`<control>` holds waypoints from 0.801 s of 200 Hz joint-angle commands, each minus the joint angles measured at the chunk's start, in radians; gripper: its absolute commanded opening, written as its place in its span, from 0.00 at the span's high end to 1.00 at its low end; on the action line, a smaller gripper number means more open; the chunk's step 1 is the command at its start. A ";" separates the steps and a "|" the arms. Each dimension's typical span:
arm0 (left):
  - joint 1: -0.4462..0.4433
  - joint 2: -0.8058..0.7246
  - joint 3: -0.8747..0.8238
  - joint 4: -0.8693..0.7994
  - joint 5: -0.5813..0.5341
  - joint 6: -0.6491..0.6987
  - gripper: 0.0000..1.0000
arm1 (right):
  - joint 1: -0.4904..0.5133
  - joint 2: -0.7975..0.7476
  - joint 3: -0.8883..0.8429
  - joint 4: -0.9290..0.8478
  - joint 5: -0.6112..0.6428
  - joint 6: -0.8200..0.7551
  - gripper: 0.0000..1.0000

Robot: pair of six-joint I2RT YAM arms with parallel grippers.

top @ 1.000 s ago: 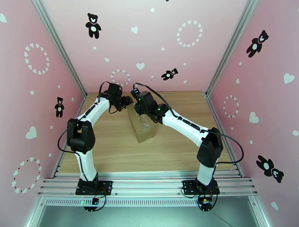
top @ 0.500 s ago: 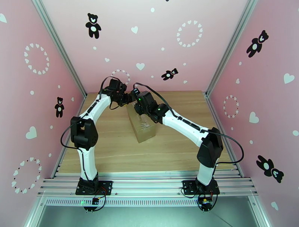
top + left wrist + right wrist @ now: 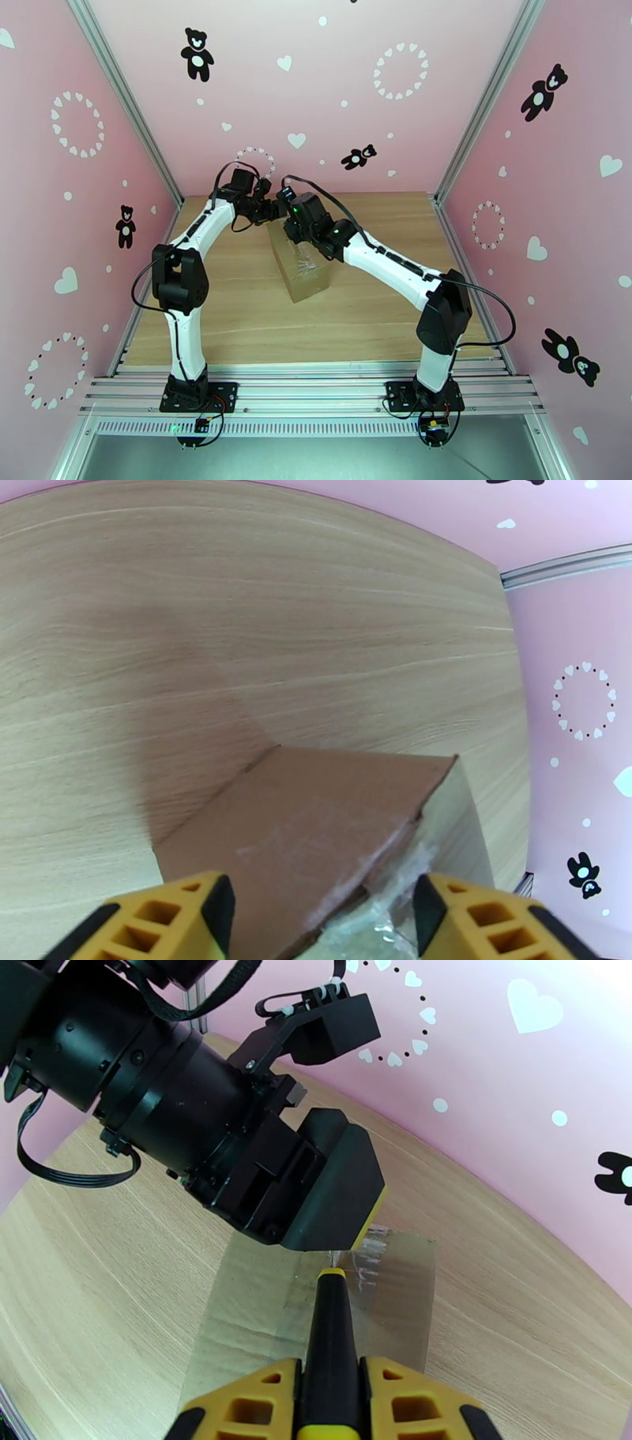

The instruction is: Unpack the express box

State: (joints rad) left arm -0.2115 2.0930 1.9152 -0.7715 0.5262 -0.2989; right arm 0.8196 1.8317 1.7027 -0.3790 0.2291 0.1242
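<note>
Box spot: the express box [image 3: 300,264] sits around the middle of the bench [image 3: 237,324], a bit toward the far edge, turned at an angle so one short end points at the far edge.
Right tool: the right tool [image 3: 328,1378] is clamped tight on a yellow-black utility knife [image 3: 330,1327]. The knife's tip is right at the tape [image 3: 370,1264] near the box's far end.
Left tool: the left tool [image 3: 322,910] has its jaws wide apart, hanging over the far end of the box with that corner between its fingers. It isn't gripping anything as far as I can see. Can't tell if a pad is touching the cardboard.
Tape: clear and shiny along the top seam, crinkled and scuffed white at the far end. Can't tell how much of it is actually cut through.
Done so far: honestly not much. Looks like the slitting step is in hand, with the knife on the seam.
Left to do: finish cutting the seam, put the knife down, fold the flaps back and pull out whatever is inside. The flaps look shut and nothing is out on the bench yet.
</note>
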 commanded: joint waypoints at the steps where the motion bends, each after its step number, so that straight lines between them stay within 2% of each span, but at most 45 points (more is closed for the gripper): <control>1: -0.004 0.028 -0.035 -0.072 -0.010 -0.003 0.35 | 0.012 -0.012 -0.015 -0.110 -0.074 0.012 1.00; 82: -0.004 -0.031 -0.150 -0.074 -0.062 -0.072 0.36 | 0.012 -0.019 -0.011 -0.129 -0.109 -0.009 1.00; 160: -0.005 -0.056 -0.191 -0.061 -0.141 -0.116 0.37 | 0.013 -0.025 -0.039 -0.143 -0.112 0.003 1.00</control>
State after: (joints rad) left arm -0.2127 2.0193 1.7744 -0.7338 0.4870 -0.3946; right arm 0.8188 1.8221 1.7027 -0.4171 0.1738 0.1207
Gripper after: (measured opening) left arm 0.631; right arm 0.202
